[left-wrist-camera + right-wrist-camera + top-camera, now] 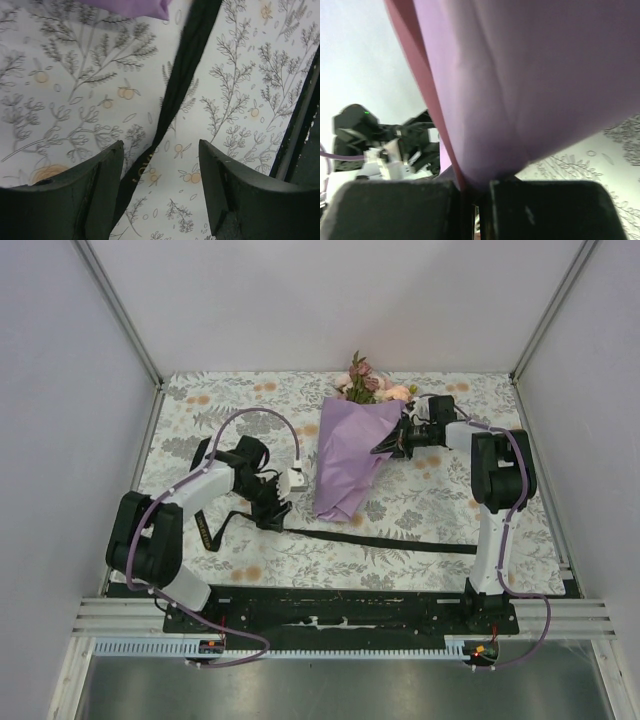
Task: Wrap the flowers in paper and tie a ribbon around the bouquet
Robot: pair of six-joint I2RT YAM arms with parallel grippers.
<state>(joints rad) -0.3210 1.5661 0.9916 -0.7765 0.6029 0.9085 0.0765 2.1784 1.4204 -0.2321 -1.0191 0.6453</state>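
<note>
The left arm (195,485), white links on black joints with a purple cable looped over it, is bolted at 7 o'clock in the overhead view. Its forearm reaches toward 2 o'clock, and the wrist tips down and faces 4 o'clock. The black two-finger left gripper (160,150) hangs low with its jaws spread wide and nothing pinched between them.

The right arm (492,530), built the same, rises from 5 o'clock straight toward 12. It bends at a bulky black elbow and sends its wrist toward 9 o'clock. The right gripper (472,187) is level, with its fingers (540,210) pressed together on an edge of lilac-purple paper (535,75).
</note>
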